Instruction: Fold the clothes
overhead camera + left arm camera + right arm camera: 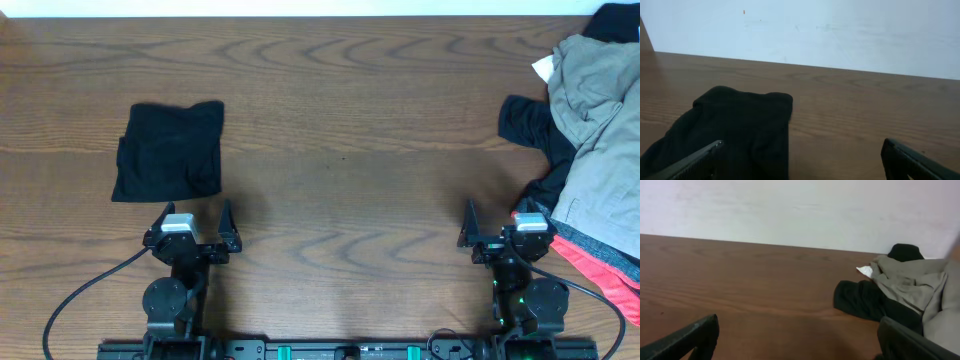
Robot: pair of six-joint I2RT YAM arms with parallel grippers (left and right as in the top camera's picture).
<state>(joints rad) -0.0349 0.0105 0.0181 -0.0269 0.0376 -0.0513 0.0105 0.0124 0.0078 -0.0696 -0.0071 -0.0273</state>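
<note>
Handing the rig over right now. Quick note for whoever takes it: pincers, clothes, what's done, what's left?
Left pincer: open, empty, just short of the folded black garment.
Right pincer: open, empty, next to the pile.
Done: one black garment looks folded, lying on the left side.
Left: the unfolded pile on the right, with a khaki-grey piece on top, a black piece sticking out, and a coral-pink piece at the near edge.

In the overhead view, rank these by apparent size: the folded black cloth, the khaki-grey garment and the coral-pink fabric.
1. Khaki-grey garment, though cut off by the frame.
2. Folded black cloth.
3. Coral-pink fabric, only a strip showing.
</note>
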